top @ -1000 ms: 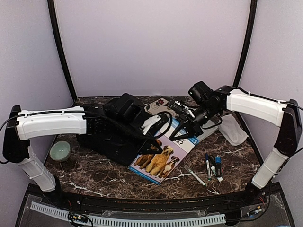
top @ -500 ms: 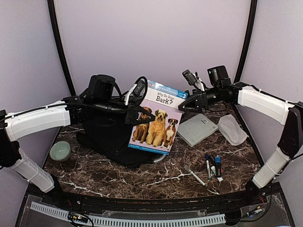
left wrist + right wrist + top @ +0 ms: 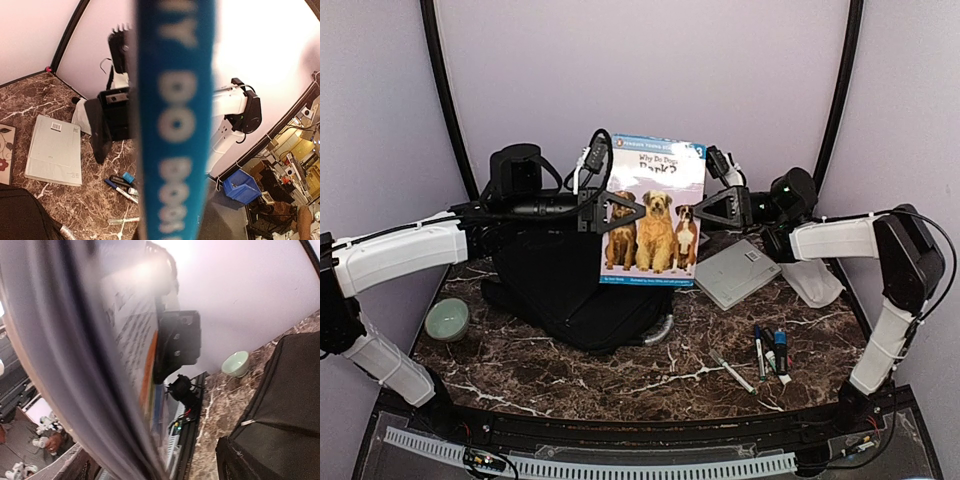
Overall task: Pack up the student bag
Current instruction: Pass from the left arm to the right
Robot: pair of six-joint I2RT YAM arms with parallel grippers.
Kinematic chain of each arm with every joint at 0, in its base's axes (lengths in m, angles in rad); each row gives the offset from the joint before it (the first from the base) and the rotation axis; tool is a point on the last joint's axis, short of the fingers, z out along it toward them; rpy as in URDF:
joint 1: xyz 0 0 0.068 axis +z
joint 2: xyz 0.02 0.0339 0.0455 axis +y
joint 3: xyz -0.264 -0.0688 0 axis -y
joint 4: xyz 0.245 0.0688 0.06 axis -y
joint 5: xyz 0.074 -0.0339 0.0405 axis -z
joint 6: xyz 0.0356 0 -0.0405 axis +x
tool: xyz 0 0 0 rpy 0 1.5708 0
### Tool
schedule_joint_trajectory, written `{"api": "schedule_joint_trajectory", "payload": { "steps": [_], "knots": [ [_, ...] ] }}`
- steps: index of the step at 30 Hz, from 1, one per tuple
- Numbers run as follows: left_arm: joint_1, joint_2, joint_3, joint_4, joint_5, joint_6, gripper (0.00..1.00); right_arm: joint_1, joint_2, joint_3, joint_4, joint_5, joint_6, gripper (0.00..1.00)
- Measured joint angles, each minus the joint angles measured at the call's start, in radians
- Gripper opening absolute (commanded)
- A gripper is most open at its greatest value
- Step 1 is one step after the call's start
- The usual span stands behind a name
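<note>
- Two arms are raised over the marble bench (image 3: 520, 365), meeting at one book in mid-air.
- Far left: a pale green bowl (image 3: 447, 319) stands on the bench, well apart from everything else.
- Left tool (image 3: 603, 212): clamped shut on the left edge of the book (image 3: 652, 215), about halfway up the cover.
- Student bag (image 3: 560, 290): lies slumped on the bench left of centre, below the left arm. Its right part is behind and under the hanging book; a pale curved handle shows at its near right corner.
- The book is upright and clear of the bench, its dog-photo cover facing the arm bases. In the left wrist view only its blue spine shows, blurred.
- Right tool (image 3: 705, 210): fingers at the book's right edge. Contact cannot be judged from any view.
- Right of the book: a flat grey-white box (image 3: 737, 272) lies on the bench.
- Just beyond it, a white pouch (image 3: 810, 275) lies near the right arm.
- Near right: a small cluster of markers (image 3: 768, 352) lies on the bench, one clear pen (image 3: 732, 371) beside them.
</note>
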State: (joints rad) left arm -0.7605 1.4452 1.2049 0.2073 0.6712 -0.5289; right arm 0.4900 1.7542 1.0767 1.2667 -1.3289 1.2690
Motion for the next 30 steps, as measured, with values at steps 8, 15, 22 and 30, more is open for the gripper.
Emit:
{"api": "schedule_joint_trajectory", "payload": {
  "steps": [8, 15, 22, 30],
  "knots": [
    [0.039, 0.0, -0.04, 0.069, -0.047, -0.032, 0.0, 0.086, -0.062, -0.045, 0.025, -0.012, 0.033, 0.62],
    [0.047, -0.012, -0.071, 0.076, -0.069, -0.037, 0.0, 0.089, -0.101, -0.072, -0.121, -0.003, -0.047, 0.49],
    [0.06, -0.019, -0.092, 0.076, -0.105, -0.068, 0.0, 0.092, -0.122, -0.07, -0.459, 0.045, -0.292, 0.37],
    [0.065, -0.019, -0.114, 0.074, -0.178, -0.086, 0.0, 0.117, -0.122, -0.045, -0.753, 0.085, -0.512, 0.21]
  ]
}}
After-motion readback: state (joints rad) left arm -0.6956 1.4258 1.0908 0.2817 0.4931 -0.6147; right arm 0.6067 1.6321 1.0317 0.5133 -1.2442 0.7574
